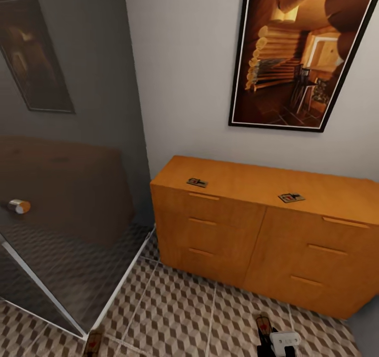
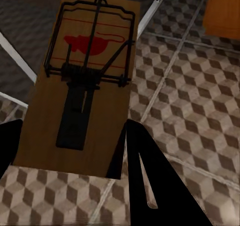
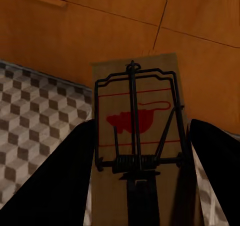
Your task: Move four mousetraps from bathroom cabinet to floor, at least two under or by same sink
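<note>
The orange-brown cabinet (image 1: 252, 241) stands against the white wall, drawers shut. Two mousetraps lie on its top, one near the left end (image 1: 197, 182) and one further right (image 1: 291, 197). My left gripper (image 2: 72, 136) is shut on a third mousetrap (image 2: 80, 86), held above the cube-patterned bathroom floor (image 2: 190, 111) beside a glass panel's frame. My right gripper (image 3: 141, 136) is shut on a fourth mousetrap (image 3: 137, 121), close to the cabinet's drawer fronts (image 3: 100, 26). Both held traps peek in at the head view's lower edge (image 1: 93, 342) (image 1: 263, 325). The sink is out of view.
A glass shower panel (image 1: 68, 231) with a white frame and a round knob (image 1: 19, 206) closes off the left. A large framed picture (image 1: 300, 57) hangs above the cabinet. Tiled floor (image 1: 179, 315) lies open in front of the cabinet.
</note>
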Robot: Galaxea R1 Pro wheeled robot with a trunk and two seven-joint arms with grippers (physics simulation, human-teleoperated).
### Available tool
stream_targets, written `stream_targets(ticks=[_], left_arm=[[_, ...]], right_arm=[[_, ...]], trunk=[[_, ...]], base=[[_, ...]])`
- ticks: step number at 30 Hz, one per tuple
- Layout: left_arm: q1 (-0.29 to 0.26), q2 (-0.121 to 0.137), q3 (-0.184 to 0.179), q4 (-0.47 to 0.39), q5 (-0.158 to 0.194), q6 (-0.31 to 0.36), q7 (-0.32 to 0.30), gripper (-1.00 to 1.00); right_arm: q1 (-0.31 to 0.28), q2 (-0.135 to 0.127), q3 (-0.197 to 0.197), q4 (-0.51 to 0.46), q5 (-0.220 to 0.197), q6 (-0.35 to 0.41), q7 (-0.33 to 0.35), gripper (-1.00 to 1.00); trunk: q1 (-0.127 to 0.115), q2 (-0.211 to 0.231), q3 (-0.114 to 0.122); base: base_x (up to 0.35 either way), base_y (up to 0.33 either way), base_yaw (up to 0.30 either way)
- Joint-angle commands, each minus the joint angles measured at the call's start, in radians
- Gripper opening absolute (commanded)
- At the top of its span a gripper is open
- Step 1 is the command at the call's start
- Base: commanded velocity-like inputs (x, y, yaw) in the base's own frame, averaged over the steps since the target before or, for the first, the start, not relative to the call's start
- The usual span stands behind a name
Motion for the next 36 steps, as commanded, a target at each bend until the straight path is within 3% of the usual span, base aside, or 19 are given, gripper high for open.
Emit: stream_targets(ticks=[1, 36], left_arm=[[-0.001, -0.001, -0.008, 0.003, -0.004, -0.002, 0.012, -1.0], [-0.001, -0.001, -0.008, 0.003, -0.004, -0.002, 0.012, -1.0]], right_arm=[[0.0, 0.0, 0.0, 0.0, 0.006, -0.002, -0.002, -1.0], [0.0, 0.0, 0.001, 0.0, 0.007, -0.002, -0.002, -1.0]], trunk=[[0.0, 0.0, -0.001], [0.0, 0.0, -0.001]], base=[[0.0, 0.0, 0.284], [-0.015, 0.0, 0.284]])
